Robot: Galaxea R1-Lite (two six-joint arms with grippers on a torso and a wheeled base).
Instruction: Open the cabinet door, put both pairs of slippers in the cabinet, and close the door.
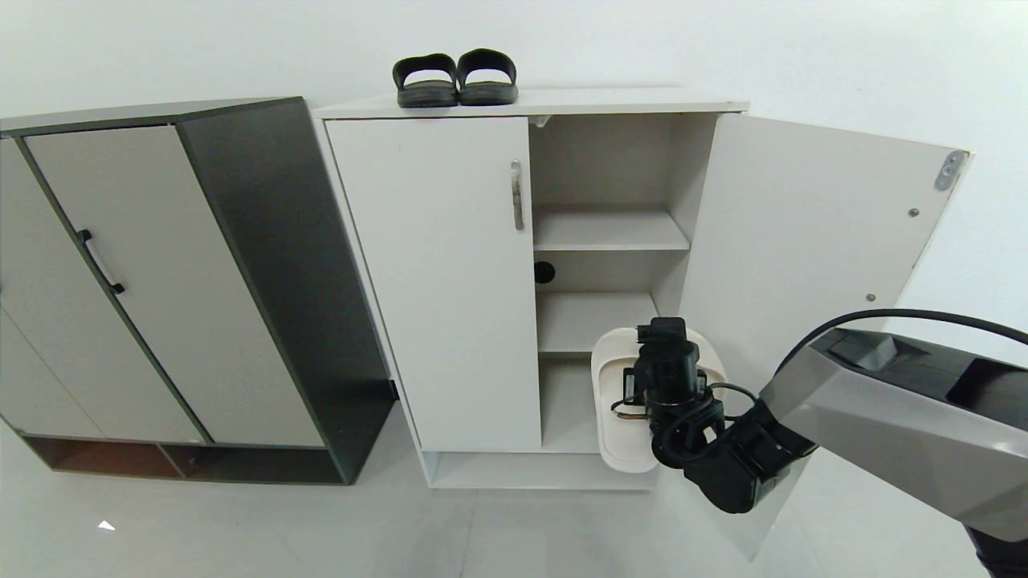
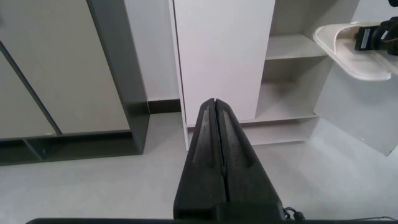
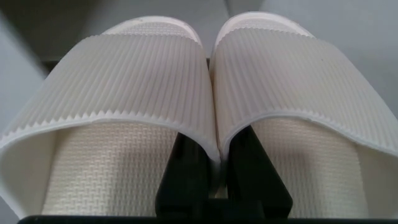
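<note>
A pair of white slippers (image 1: 618, 417) hangs side by side in front of the white cabinet's (image 1: 434, 281) lower right compartment. My right gripper (image 1: 660, 341) is shut on them, its fingers (image 3: 186, 180) pinching the two inner strap edges (image 3: 214, 134) together. The cabinet's right door (image 1: 803, 241) stands wide open; its left door is shut. A pair of black slippers (image 1: 455, 79) rests on the cabinet top. My left gripper (image 2: 215, 109) is shut on nothing, held back from the white cabinet. The left wrist view also catches the white slippers (image 2: 348, 53).
A dark grey cabinet (image 1: 161, 281) with light doors stands just left of the white one. Inside the open side are two bare shelves (image 1: 606, 233) and a bottom compartment (image 1: 566, 409). The open door lies close beside my right arm.
</note>
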